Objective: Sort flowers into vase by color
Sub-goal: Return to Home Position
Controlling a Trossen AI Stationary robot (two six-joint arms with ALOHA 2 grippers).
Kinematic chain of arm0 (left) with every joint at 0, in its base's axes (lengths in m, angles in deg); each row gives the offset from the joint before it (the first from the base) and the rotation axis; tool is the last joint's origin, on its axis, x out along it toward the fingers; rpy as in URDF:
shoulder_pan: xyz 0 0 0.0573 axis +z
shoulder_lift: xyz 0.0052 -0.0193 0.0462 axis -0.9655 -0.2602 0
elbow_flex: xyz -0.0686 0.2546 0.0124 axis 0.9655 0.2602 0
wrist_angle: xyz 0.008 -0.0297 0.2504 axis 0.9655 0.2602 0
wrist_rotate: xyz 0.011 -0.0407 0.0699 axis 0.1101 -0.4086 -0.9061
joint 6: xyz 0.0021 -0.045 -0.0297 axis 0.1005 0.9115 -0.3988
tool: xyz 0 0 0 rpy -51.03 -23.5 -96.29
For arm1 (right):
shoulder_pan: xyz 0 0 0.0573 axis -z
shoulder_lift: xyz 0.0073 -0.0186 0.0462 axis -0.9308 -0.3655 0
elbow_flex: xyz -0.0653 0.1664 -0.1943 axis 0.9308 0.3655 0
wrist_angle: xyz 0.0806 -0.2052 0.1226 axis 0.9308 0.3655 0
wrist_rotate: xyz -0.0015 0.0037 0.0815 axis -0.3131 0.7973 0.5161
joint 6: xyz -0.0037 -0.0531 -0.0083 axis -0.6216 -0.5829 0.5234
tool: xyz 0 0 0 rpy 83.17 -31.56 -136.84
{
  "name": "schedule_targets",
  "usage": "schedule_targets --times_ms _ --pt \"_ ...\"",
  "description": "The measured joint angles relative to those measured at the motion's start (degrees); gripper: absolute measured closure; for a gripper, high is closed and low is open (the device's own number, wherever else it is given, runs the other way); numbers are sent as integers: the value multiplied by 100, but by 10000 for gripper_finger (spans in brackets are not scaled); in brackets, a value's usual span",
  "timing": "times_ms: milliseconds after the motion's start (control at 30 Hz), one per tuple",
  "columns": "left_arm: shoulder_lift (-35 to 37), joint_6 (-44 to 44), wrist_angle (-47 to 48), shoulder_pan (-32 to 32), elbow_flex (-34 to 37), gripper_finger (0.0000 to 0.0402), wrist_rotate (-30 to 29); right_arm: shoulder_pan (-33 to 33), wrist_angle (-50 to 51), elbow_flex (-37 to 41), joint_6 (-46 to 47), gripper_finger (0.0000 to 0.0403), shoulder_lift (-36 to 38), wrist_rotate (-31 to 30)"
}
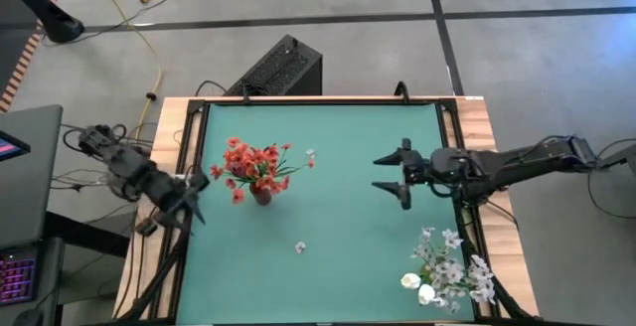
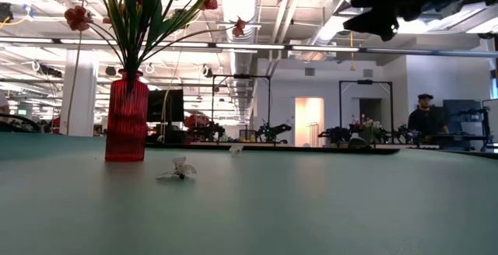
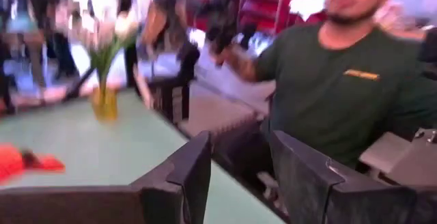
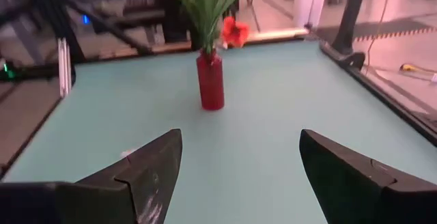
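**If judged by the vases, all but sorted: two strays left lying**

Look to 9 o'clock on the green mat [image 1: 348, 256] for the red vase [image 2: 126, 119], upright and packed with the red and orange flowers [image 1: 256, 167]. Probably set well in from the border to suit either arm's reach.

Look to 4 o'clock, hard by the mat's corner, for the white flowers [image 1: 449, 266], gathered in a yellow vase [image 3: 104, 103] and kept well apart from the red bunch, colour by colour.

Find the right gripper [image 1: 402, 174] at 3 o'clock, high above the mat, jaws spread wide and pinching nothing. Read as parked clear of both bouquets, not reaching. Find the left gripper [image 1: 195, 193] at the mat's 9 o'clock border, jaws likewise parted and bare.

Count two vases, two bunches, two grippers and at least two people beyond the table. Count also a loose white blossom [image 1: 300, 247] flat on the mat toward 7 o'clock, and a second white blossom [image 1: 310, 154] toward 12, just beside the red bunch. Cannot count single stems in either bunch.
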Motion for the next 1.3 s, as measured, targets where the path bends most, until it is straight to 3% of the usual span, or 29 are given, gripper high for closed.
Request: schedule_targets --times_ms 67,267,433,633,700,800,900,1133,1300 --pt "348 -238 -14 -4 12 260 -171 46 -307 244 33 81 234 -1" --pt "1288 -491 -618 0 556 260 -2228 112 -491 747 86 81 726 4" --pt "1768 -826 -809 0 882 260 -2486 116 -775 1242 43 81 1047 -18" --pt "1736 -1286 -883 2 903 260 -3628 248 -905 1673 199 81 1508 -136" --pt "1749 -1244 -822 2 981 260 -3410 261 -1024 1853 235 81 1648 -132" --pt "1724 -999 -943 0 1118 260 -2303 261 -1071 2069 267 81 1821 -134" --pt "1731 -731 -1041 0 1291 260 -1697 302 -1086 2242 335 81 1990 -132" --pt "1727 -722 -2222 3 2374 260 -2015 377 -1092 2442 201 85 2330 -134" --pt "1732 -279 -2641 4 2840 260 -2033 375 -977 2580 -46 136 2910 -66"
